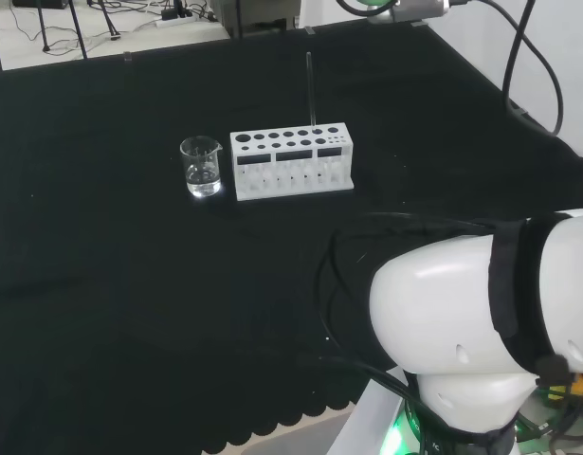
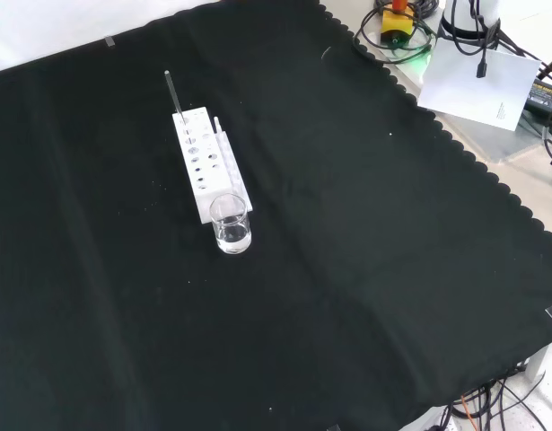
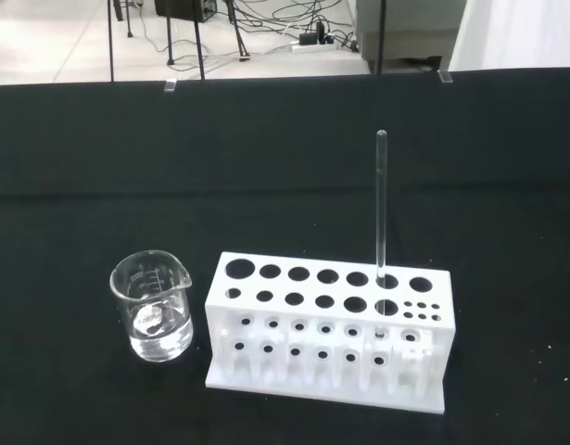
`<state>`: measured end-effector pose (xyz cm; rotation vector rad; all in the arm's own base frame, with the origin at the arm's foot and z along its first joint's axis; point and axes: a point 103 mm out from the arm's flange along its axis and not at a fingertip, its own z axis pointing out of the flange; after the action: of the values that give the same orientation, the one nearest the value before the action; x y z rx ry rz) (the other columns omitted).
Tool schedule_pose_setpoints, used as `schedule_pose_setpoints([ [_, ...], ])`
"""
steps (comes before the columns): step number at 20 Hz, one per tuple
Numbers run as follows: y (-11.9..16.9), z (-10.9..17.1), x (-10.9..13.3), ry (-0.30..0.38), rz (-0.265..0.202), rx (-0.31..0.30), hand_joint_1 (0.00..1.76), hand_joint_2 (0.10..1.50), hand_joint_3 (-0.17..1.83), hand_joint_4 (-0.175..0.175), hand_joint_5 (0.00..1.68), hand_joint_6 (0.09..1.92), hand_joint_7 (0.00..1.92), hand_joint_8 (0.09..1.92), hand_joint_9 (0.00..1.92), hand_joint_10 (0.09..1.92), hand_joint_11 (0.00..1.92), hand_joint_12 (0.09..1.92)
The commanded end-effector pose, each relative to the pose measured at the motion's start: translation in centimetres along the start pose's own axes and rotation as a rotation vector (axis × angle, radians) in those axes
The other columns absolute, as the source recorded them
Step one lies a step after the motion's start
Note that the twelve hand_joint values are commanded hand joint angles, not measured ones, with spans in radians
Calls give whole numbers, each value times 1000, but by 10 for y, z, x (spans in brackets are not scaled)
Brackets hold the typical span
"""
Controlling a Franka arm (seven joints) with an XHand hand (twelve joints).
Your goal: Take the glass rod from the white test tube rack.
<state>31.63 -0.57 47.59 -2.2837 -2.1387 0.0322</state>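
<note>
The fingers' state could not be told; the upright glass rod (image 3: 381,218) might be snapped, or the white rack (image 3: 329,326) dragged into the beaker (image 3: 154,306), were it pulled aslant.

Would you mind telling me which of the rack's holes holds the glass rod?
The glass rod stands in a large back-row hole of the white rack, at the end away from the beaker.

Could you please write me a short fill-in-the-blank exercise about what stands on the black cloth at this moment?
1. The glass rod stands ____ in a hole of the white test tube rack.
2. In the head view, the beaker stands to the ____ of the rack.
3. The beaker holds a little clear ____.
4. The cloth that covers the bench is ____.

Missing words: upright; left; liquid; black
</note>
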Motion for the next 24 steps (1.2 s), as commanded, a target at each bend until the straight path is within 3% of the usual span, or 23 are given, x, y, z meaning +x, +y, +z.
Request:
schedule_pose_setpoints([
  [1, 13, 3, 5, -4, 9, 18, 670, 1207, -175, -171, 0, 87, 0, 250, 0, 533, 0, 899],
  [14, 83, 4, 3, -2, -22, 31, 665, 1208, -175, -169, 2, 87, 0, 357, 0, 590, 0, 990],
  [24, 148, 42, -10, 10, -26, 84, 661, 1211, -175, -168, 9, 87, 0, 436, 0, 638, 0, 1027],
])
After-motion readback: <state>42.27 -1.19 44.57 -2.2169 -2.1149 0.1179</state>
